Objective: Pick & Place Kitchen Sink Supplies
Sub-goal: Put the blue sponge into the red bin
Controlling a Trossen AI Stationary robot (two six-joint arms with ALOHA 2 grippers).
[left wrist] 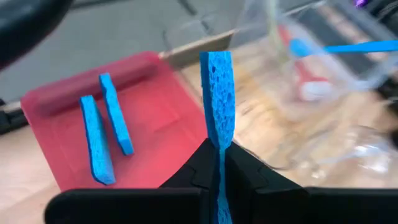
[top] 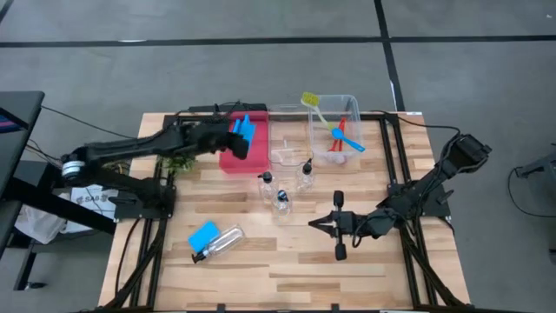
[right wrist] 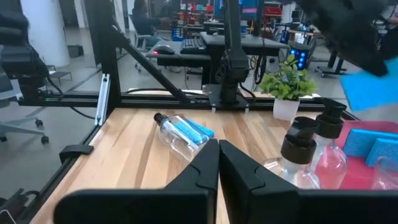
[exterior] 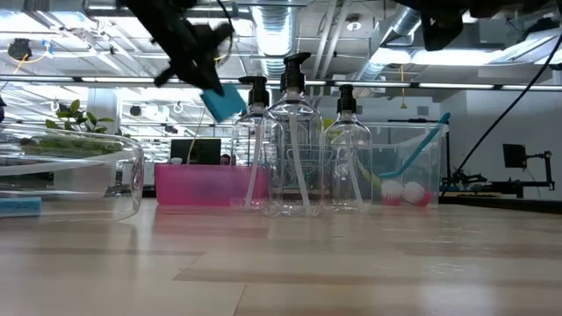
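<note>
**Claw over the red tray, sponge held on edge**

Left claw (left wrist: 219,163) was mine, and it was clamped narrow on a blue sponge (left wrist: 217,99), gripping one short end so the sponge stood out straight ahead of my fingertips, on its thin edge. Its long axis ran in line with my reach, out from the fingers.

What the coming move turned on, as I judged it, was how that sponge sat over the red tray (left wrist: 158,109). The tray lay below and just ahead of my claw, and in the high view my claw (top: 233,141) hung above the tray's (top: 233,162) near part. Two more sponges (left wrist: 106,134) already stood on their thin edges in the tray, off to one side of my held sponge, side by side, with their long axes roughly parallel to mine. Bare tray showed directly under the held sponge, so a release there looked likely to land it beside the pair rather than on them.

Beyond my claw stood the clear bin (top: 334,130) with the brushes (top: 340,135).

My right claw (top: 337,224) rested shut, well apart near the table's (top: 287,269) middle. It held nothing, so my left was plainly the nearer arm.
</note>
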